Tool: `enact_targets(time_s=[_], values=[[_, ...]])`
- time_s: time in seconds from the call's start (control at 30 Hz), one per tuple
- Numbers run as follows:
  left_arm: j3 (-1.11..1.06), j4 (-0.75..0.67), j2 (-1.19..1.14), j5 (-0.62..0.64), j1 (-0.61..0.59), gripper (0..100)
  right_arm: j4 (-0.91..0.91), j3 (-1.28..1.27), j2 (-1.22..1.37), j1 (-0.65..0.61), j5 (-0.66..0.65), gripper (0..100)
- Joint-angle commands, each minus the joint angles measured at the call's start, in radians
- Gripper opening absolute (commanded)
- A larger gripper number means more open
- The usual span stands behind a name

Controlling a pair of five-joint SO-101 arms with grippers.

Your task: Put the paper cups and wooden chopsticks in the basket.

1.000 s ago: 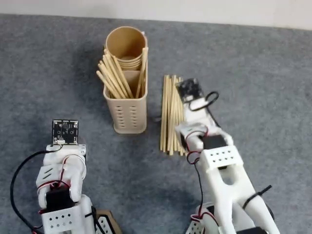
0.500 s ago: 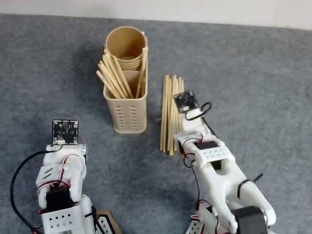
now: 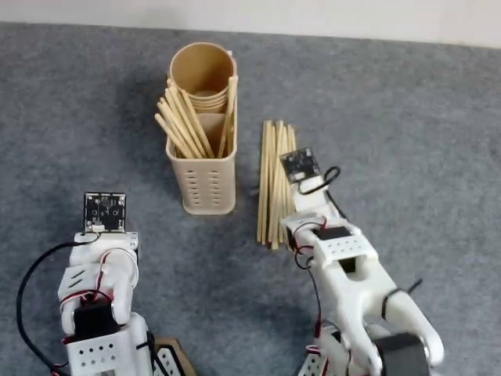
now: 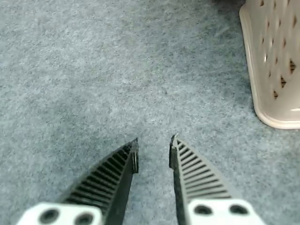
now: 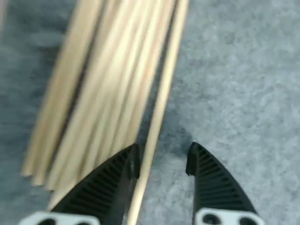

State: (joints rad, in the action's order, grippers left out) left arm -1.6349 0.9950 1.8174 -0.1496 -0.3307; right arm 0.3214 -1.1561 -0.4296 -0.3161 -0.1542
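The right end effector is held spread and empty, low over the near end of the loose chopsticks. The outermost stick runs into the gap between the jaws, close against one of them, and the rest of the bundle lies just outside. The left end effector is likewise spread and empty above bare worktop, with the basket near it to one side. Over the last second the right arm has been lowered, and the near ends of the sticks are now addressed, not their middle. Over the last half second almost no further motion is seen, and the left arm has not shifted at all. The bundle has not been disturbed and lies flat on the worktop just beside the basket, roughly parallel to its long side. Farther off, a sheaf of chopsticks is already stood in the basket, and behind it the stacked cups are nested at the far end. The cups are therefore judged done and the loose bundle is what remains. The lowering is read as lining up for a grasp, and a closure here would likely catch only the edge stick.
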Motion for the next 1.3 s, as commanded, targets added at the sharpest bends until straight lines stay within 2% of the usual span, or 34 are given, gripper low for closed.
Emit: enact_targets(time_s=[0.0, 0.13, 0.27, 0.43, 0.57, 0.93, 1.0, 1.07, 1.27], values=[[0.005, -0.017, 0.005, -0.008, 0.015, 13, 0.012, -0.024, -0.183, -0.042, 0.072, 16.7], [0.005, -0.017, 0.005, -0.008, 0.015, 13, 0.005, -0.130, -0.306, -0.087, 0.071, 16.7], [0.005, -0.015, 0.005, -0.008, 0.015, 13, 0.005, -0.159, -0.289, -0.068, 0.069, 16.7], [0.005, -0.012, 0.005, -0.008, 0.015, 13, -0.001, -0.157, -0.193, -0.047, 0.068, 16.7], [0.005, -0.012, 0.005, -0.008, 0.015, 13, -0.068, -0.140, -0.096, -0.039, 0.017, 16.7], [0.007, -0.012, 0.005, -0.008, 0.015, 13, -0.036, 0.001, 0.122, -0.025, 0.015, 16.0], [0.007, -0.012, 0.005, -0.008, 0.015, 13, 0.019, 0.030, 0.122, -0.025, 0.018, 10.5], [0.007, -0.012, 0.005, -0.008, 0.015, 13, 0.047, 0.045, 0.116, -0.025, 0.018, 0.3], [0.007, -0.012, 0.005, -0.008, 0.015, 13, 0.050, 0.044, 0.058, -0.025, 0.020, 0.5]])
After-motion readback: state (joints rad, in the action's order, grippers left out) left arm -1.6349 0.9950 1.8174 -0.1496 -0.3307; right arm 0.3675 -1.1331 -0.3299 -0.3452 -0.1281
